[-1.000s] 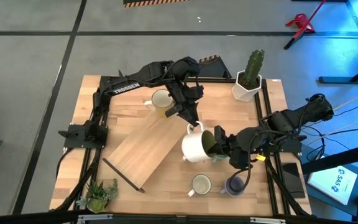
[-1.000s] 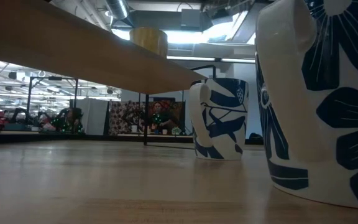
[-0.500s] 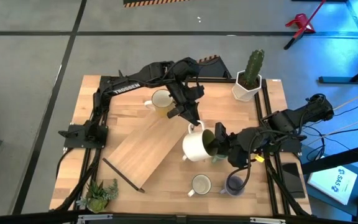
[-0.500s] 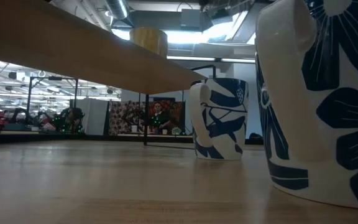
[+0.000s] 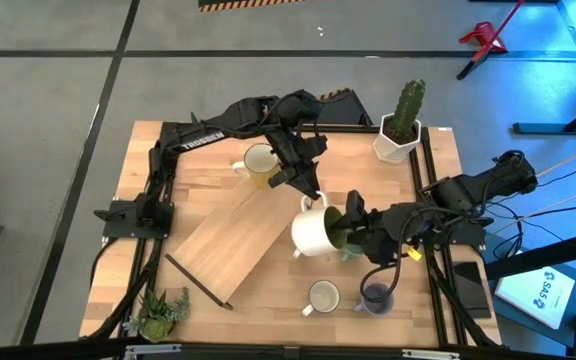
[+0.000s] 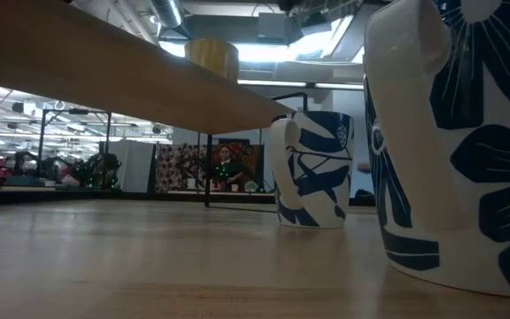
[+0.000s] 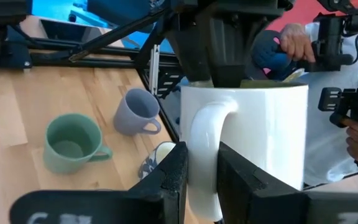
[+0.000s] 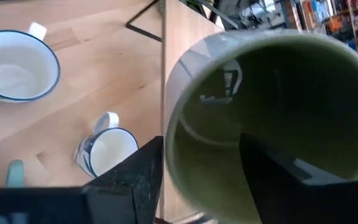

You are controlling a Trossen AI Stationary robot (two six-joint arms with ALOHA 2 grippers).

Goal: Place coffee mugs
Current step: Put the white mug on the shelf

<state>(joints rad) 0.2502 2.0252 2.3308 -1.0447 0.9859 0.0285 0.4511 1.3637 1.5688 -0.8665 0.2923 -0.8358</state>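
Wooden table (image 5: 208, 180) with mugs (image 5: 321, 297), board (image 5: 233, 233)

From above, the right gripper (image 5: 353, 222) covers the mouth of the big white ceramic mug with the olive-green inside (image 5: 313, 233), and the small teal green mug (image 5: 351, 254) under it is mostly hidden. At bench level, the near white mug with dark blue flowers (image 6: 454, 142) is cut off by the frame. The person (image 6: 225, 168) far behind is too small to make out.

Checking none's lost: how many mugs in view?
6: cream mug at the back, olive-lined mug held mid-table, white mug and lavender mug at the front edge, teal mug and patterned mug beside the held one.
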